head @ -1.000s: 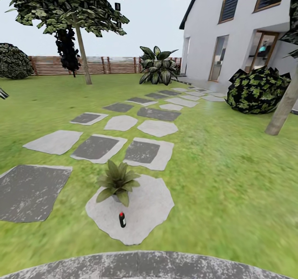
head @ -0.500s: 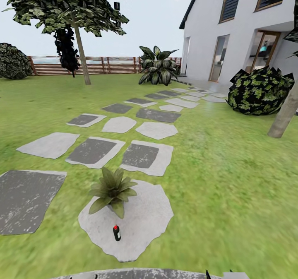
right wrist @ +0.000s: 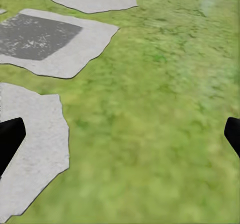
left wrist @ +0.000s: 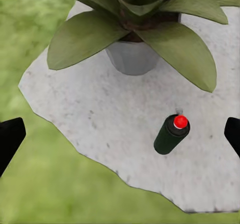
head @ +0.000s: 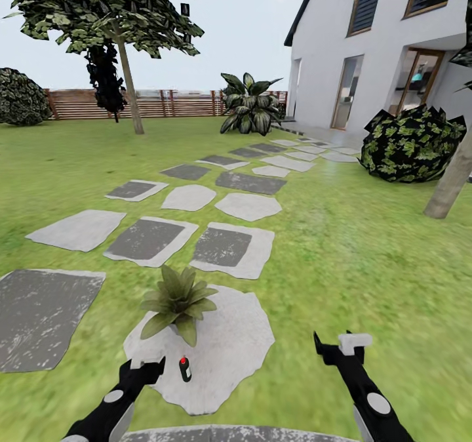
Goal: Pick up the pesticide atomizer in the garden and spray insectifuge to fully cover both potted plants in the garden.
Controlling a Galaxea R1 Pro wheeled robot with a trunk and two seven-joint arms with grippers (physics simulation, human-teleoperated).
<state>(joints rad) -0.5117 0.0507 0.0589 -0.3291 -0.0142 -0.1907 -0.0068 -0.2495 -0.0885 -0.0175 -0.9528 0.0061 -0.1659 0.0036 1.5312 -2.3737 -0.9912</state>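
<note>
Atomizer status: the slim dark green-black pesticide bottle with a small red-and-white spray head stands upright on a pale, irregular grey stepping stone, apart from everything around it. In the left wrist view the same bottle sits ahead of our left gripper and between the lines of its 2 fingers, nearer one finger than the other. Both dark fingertips sit at the far edges of that picture, so we record the jaws as spread wide, holding nothing.

In the head view our left gripper hangs just beside the bottle. Our right gripper is likewise spread apart and empty, looking onto lawn and the stone's edge, well apart from the bottle; in the head view it hovers over grass.

1 potted plant, a rosette of broad pointed green leaves in a small grey pot, stands beyond the bottle as seen from our left gripper, near it but not touching.

Handling assessment: we judge the bottle light, rigid and smooth-sided, hence liable to slip or topple if nudged. We would grip the cylindrical body at mid-height, below the spray head, leaving the nozzle clear. The narrow base calls for a square, centred closure.
</note>
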